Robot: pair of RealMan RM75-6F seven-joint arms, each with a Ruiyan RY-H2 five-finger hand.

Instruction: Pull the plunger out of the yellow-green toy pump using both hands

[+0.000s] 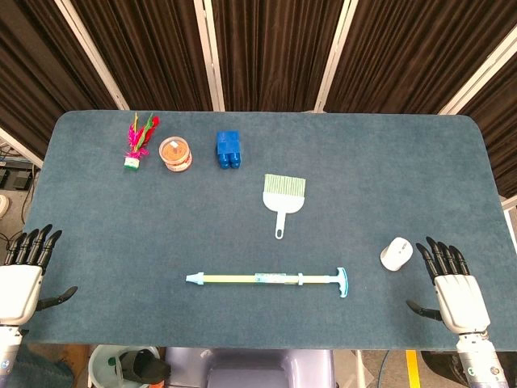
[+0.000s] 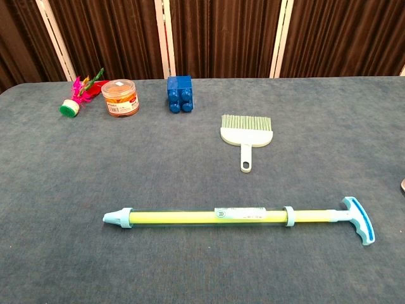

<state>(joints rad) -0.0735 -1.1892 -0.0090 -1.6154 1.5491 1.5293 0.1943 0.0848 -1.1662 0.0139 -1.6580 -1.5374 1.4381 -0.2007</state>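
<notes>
The yellow-green toy pump [image 1: 258, 279] lies flat near the table's front edge, nozzle to the left, and shows larger in the chest view [image 2: 209, 216]. Its light blue plunger handle [image 1: 342, 282] sticks out at the right end [image 2: 359, 220]. My left hand [image 1: 23, 275] hovers at the table's front left corner, fingers spread, holding nothing. My right hand [image 1: 452, 283] hovers at the front right, also spread and empty, well right of the handle. Neither hand shows in the chest view.
A white computer mouse [image 1: 397, 253] sits just left of my right hand. A small brush [image 1: 283, 196] lies behind the pump. At the back left stand a blue block [image 1: 229, 149], an orange jar [image 1: 175, 153] and a feathered shuttlecock [image 1: 137, 141].
</notes>
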